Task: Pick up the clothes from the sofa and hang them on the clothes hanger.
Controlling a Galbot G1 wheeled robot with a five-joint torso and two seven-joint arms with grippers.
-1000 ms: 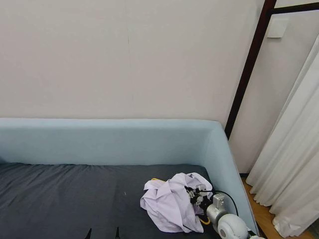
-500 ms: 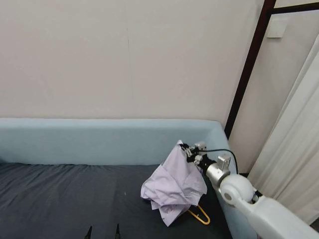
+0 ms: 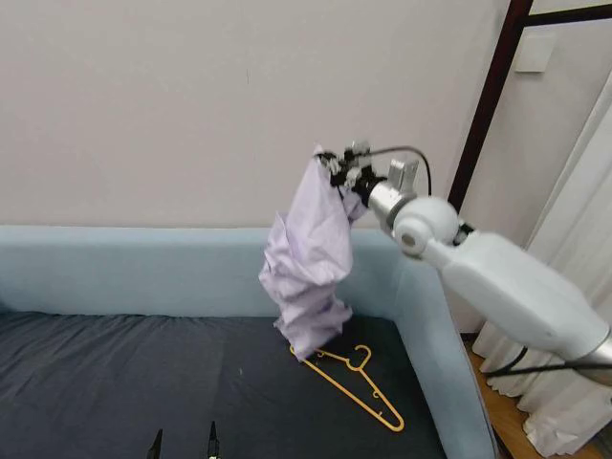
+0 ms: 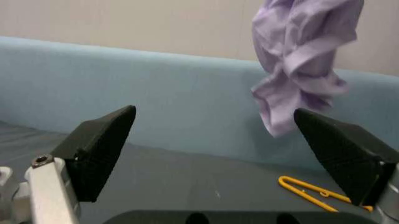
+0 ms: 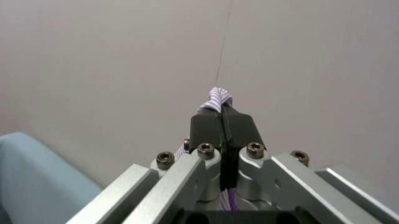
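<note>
While the right tool [image 3: 330, 167] clamps its top, the lilac shirt [image 3: 311, 263] hangs straight down above the yellow hanger [image 3: 359, 382] on the sofa [image 3: 143, 268]; the left tool [image 4: 212, 140] gapes.

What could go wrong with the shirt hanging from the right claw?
The right claw pinches only a small fold of the lilac striped shirt, so it may slip out. The shirt hangs bunched, which could make threading the yellow plastic hanger awkward. That hanger lies unheld on the dark grey sofa seat, with the open left claw low nearby.
</note>
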